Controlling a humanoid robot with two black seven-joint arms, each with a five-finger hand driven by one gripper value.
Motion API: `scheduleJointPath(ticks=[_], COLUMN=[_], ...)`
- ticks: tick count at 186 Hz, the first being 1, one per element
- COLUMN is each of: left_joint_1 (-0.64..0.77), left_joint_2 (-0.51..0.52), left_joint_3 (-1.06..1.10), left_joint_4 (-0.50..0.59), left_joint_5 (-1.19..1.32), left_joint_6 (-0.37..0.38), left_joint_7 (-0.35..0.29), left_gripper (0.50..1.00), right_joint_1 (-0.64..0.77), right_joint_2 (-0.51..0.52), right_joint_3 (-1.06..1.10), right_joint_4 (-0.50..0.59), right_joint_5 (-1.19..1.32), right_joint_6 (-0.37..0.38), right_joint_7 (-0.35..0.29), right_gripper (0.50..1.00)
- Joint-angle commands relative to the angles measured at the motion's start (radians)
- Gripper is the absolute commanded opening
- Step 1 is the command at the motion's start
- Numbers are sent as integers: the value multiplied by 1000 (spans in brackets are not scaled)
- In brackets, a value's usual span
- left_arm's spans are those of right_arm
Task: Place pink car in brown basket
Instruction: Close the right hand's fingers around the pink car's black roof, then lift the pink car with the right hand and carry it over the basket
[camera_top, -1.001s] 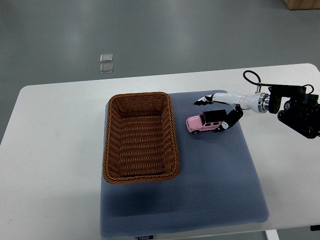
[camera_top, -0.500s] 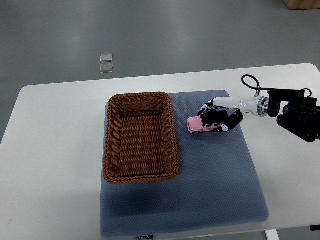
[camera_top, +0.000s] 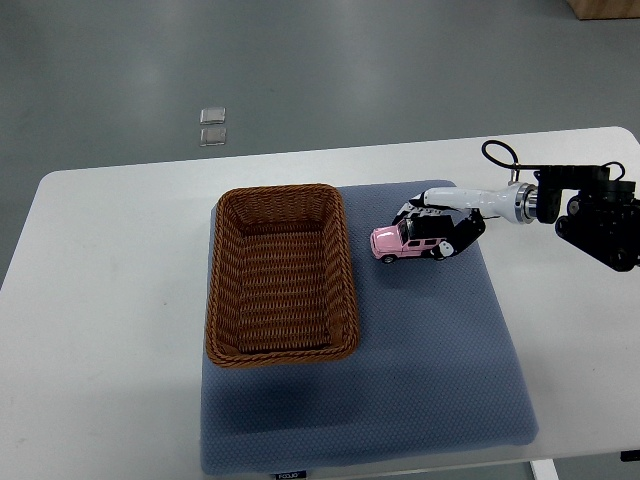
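Observation:
The pink toy car (camera_top: 398, 241) with a black roof is on or just above the blue mat, right of the brown wicker basket (camera_top: 281, 273). My right hand (camera_top: 432, 228) comes in from the right edge and its fingers are curled around the car's rear half, thumb on the near side. The car's front points toward the basket, a short gap from its right rim. The basket is empty. The left arm is out of view.
A blue-grey mat (camera_top: 440, 360) covers the middle of the white table (camera_top: 110, 340) and bears the basket. Two small clear squares (camera_top: 212, 126) lie on the grey floor beyond the table. The right arm's black wrist housing (camera_top: 595, 215) hangs over the table's right side.
My right hand went from spread above the car to closed around it. The car has shifted slightly left and up, toward the basket.

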Motion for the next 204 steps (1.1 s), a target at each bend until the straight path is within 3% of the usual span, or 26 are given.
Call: scheduleJointPath(ticks=[1, 84, 204], left_joint_1=[0, 0, 0], left_joint_2=[0, 0, 0], left_joint_3=[1, -1, -1], left_joint_4=[0, 0, 0], left_joint_5=[0, 0, 0], left_joint_6=[0, 0, 0], left_joint_7=[0, 1, 0], left_gripper=[1000, 1000, 1000], right_joint_1=[3, 103, 212], right_joint_2=[-21, -8, 312], right_joint_3=[9, 12, -54], right_joint_4=[-2, 9, 18], right_joint_5=[3, 63, 34], right_joint_6=[1, -2, 1], right_joint_7=[8, 9, -3], right_gripper=[500, 500, 500])
